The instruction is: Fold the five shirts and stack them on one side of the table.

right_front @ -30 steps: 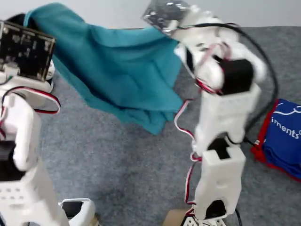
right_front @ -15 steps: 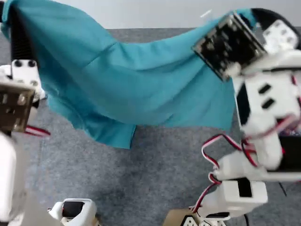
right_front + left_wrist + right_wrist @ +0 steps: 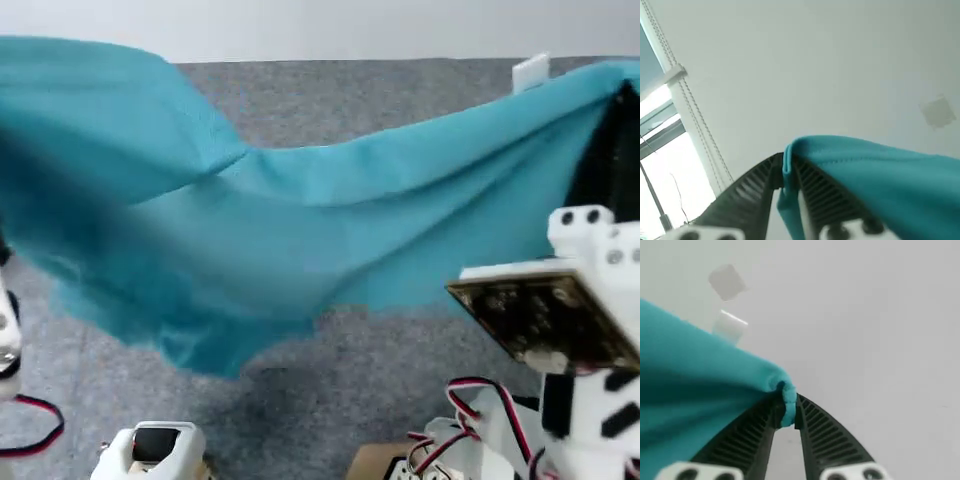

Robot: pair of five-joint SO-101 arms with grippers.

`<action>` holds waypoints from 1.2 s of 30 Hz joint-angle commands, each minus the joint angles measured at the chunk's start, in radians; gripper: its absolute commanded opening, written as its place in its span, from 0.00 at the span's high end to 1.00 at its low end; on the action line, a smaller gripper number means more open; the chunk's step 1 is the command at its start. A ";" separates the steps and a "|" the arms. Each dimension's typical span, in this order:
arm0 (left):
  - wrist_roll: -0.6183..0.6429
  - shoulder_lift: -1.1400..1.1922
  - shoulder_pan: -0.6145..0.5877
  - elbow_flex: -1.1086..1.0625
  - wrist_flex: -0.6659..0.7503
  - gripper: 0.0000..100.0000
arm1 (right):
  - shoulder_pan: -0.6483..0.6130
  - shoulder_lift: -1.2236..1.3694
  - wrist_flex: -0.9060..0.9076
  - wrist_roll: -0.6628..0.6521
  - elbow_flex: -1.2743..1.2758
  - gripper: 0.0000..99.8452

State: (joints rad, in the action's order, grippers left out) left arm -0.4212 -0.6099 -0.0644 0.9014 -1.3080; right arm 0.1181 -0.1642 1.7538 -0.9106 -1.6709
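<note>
A teal shirt hangs stretched wide above the grey table, spanning the high view from left edge to right edge. My left gripper is shut on one corner of the teal shirt, pointing up toward a white wall. My right gripper is shut on the other corner of the teal shirt, also tilted upward. The right arm's wrist board shows at the lower right of the high view, under the cloth.
The grey table surface shows below the hanging shirt and behind it. Arm bases stand at the near edge. A white wall runs behind the table.
Both arms have lifted and spread apart, pulling the teal shirt up and out wide. The blue and red shirt seen earlier at the right is now out of sight.
</note>
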 commanded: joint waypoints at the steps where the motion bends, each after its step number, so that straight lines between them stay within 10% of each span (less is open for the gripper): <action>1: -0.044 0.009 0.005 0.013 0.078 1.00 | 0.033 -0.016 0.038 -0.008 -0.003 0.99; 17: -0.146 0.008 0.081 -0.209 0.364 1.00 | 0.038 -0.082 0.042 -0.005 0.192 0.99; 36: -0.250 -0.103 0.176 -0.205 0.250 1.00 | 0.039 -0.332 0.033 -0.005 0.459 0.99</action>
State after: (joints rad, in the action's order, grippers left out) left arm -0.6406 -0.6958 0.1089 0.6882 -1.0549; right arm 0.1519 -0.4941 1.7553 -0.9106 -1.2106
